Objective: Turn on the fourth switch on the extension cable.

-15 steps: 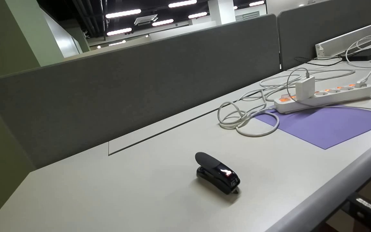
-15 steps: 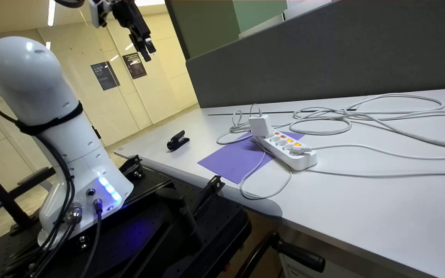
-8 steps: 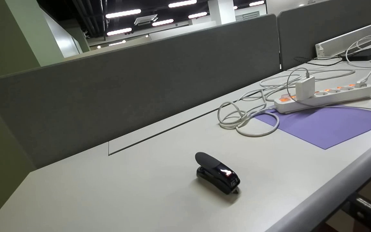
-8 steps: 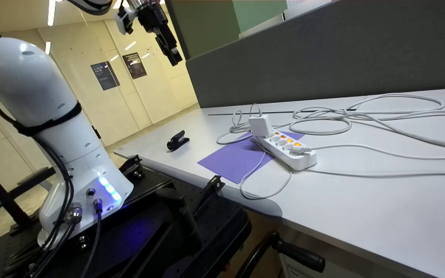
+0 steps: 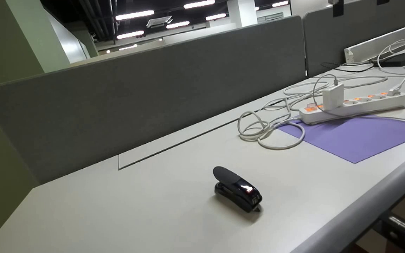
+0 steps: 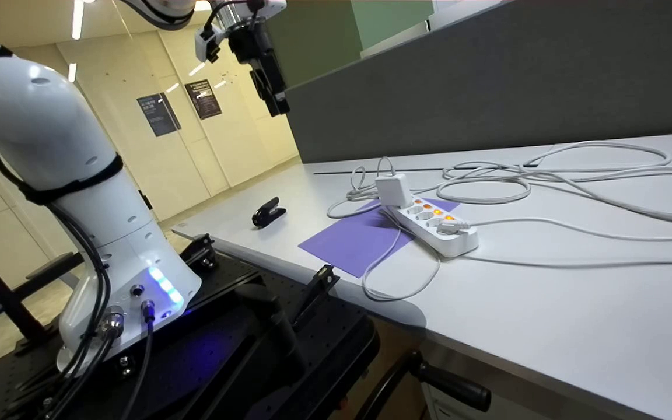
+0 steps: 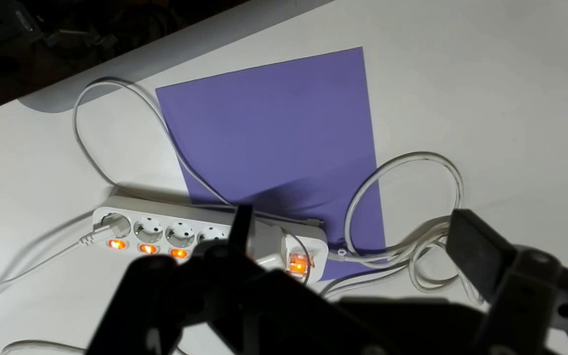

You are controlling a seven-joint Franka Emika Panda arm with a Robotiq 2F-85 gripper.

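Wrist view: pincer (image 7: 355, 234) parted, nothing gripped. Strip (image 7: 164, 240) partly masked by finger (image 7: 241, 231), so switches (image 7: 148, 248) may be miscounted; adapter (image 7: 270, 245) may be struck if descent drifts.

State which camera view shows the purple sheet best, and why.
The wrist view: it looks down on the purple sheet, showing it largest, though the extension cable covers part. Both exterior views show it smaller, at a slant.
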